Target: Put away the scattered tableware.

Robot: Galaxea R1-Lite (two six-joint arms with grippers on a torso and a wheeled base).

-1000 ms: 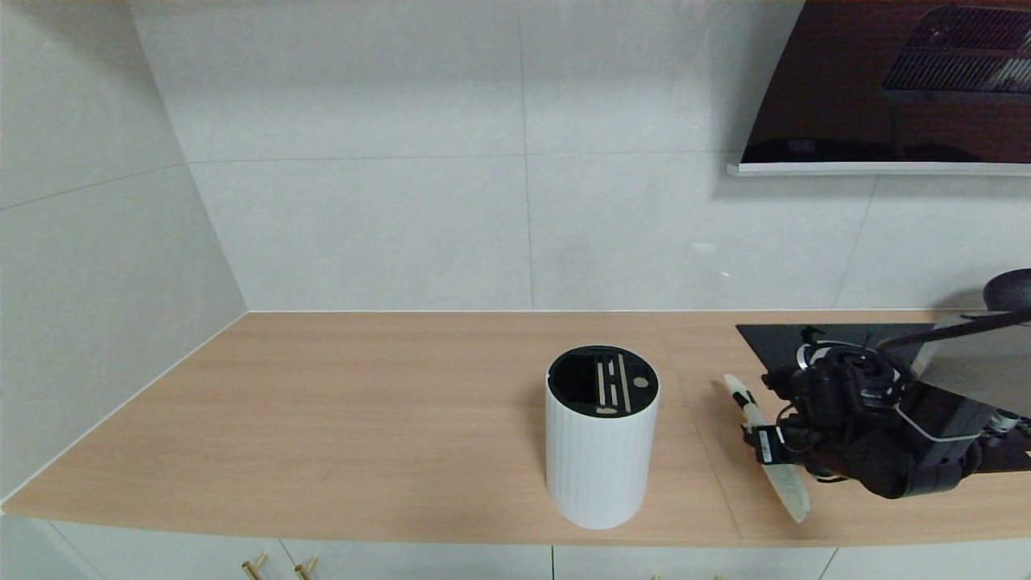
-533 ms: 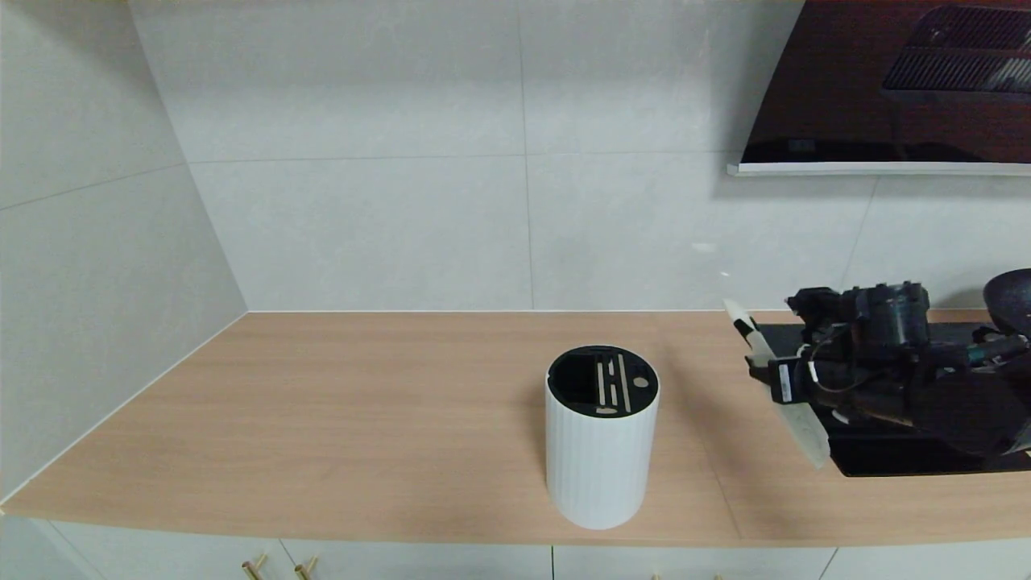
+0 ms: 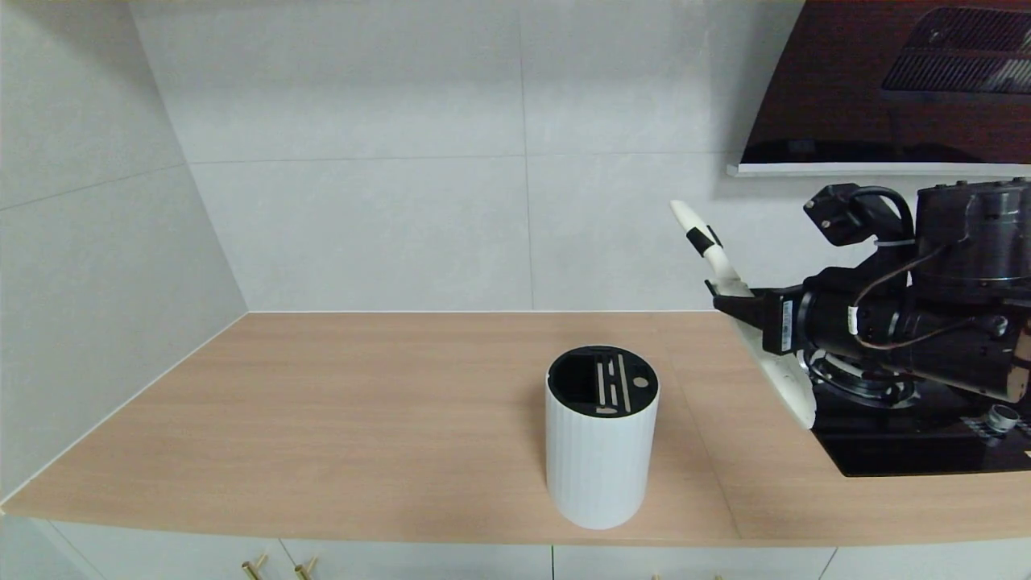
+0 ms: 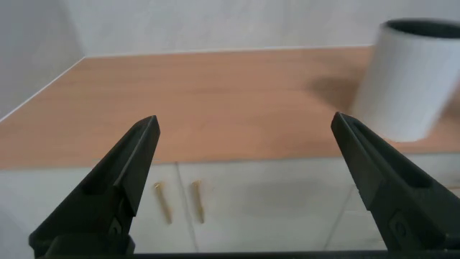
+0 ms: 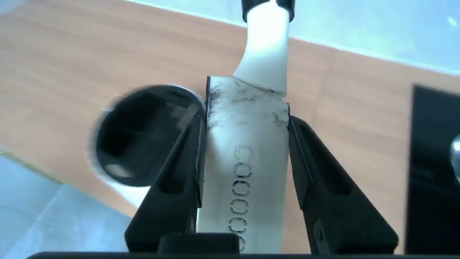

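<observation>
You have the white knife in the air at the right of the scene, clamped in the right end effector. The black fingers press against both flat edges of its broad middle part. The knife is tilted. Its handle end, with a black band, points up and to the left in front of the tiled wall. Its pale blade end slants down to the right, above the left edge of the black cooktop.

The white ribbed holder stands upright on the wooden bench, left of the knife and apart from it. Its black top has one wide opening, several narrow slots and a small round hole. In the right wrist view you see that black top below and beside the blade.

Your left end effector is spread wide with nothing between its fingers. It is held back in front of the bench, facing the cabinet front and its two brass handles, with the holder off to its right.

A dark range hood hangs on the wall above the cooktop.
</observation>
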